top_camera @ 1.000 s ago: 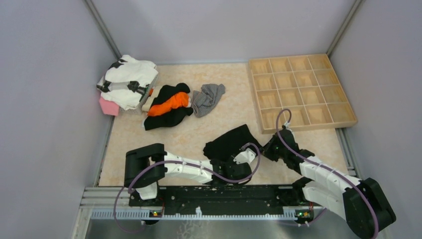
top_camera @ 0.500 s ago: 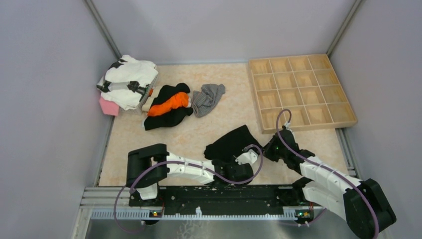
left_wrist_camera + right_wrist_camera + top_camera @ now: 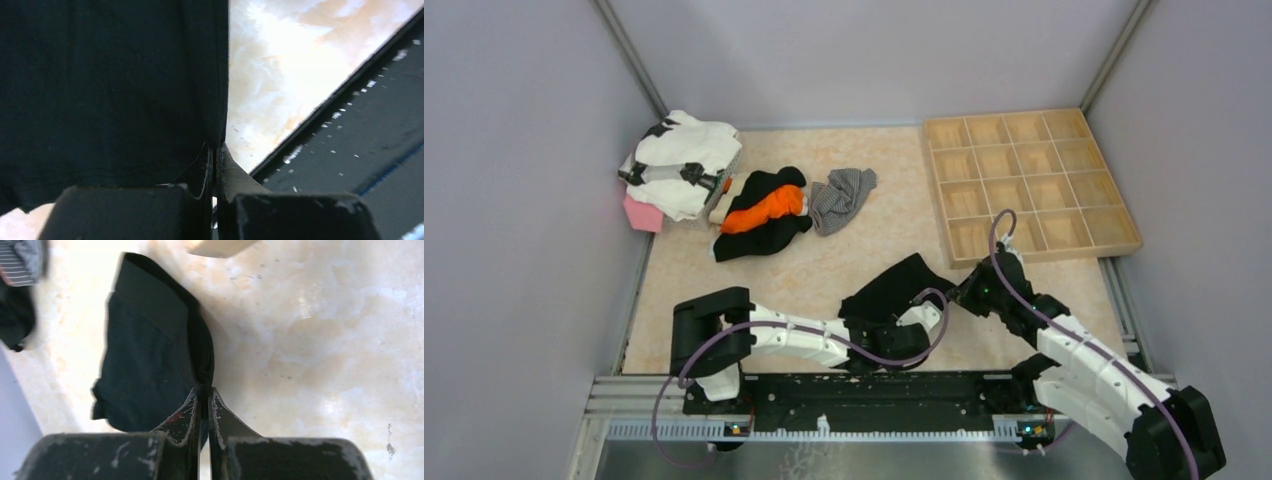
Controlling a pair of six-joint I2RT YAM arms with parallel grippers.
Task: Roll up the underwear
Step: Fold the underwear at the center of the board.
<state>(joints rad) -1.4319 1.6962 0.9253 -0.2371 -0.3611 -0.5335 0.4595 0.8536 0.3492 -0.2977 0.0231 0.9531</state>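
Observation:
The plain black underwear point(image 3: 892, 287) lies near the front middle of the table, partly lifted at its near side. My left gripper point(image 3: 871, 322) is shut on its near left edge; the left wrist view shows the black cloth point(image 3: 100, 90) pinched between the fingertips. My right gripper point(image 3: 964, 292) is shut on its right edge; the right wrist view shows the folded cloth point(image 3: 150, 360) running into the closed jaws, with the waistband on top. The grey striped underwear point(image 3: 841, 196) lies crumpled further back.
A wooden divided tray point(image 3: 1029, 182) stands at the back right, close to my right arm. A black and orange garment point(image 3: 764, 212), a white garment pile point(image 3: 682, 160) and a pink block point(image 3: 642, 214) lie at the back left. The black front rail point(image 3: 360, 125) runs beside my left gripper.
My right gripper has moved slightly back and up with the cloth's right edge. My left gripper has stayed in about the same place. The black underwear is pulled a bit more taut between them.

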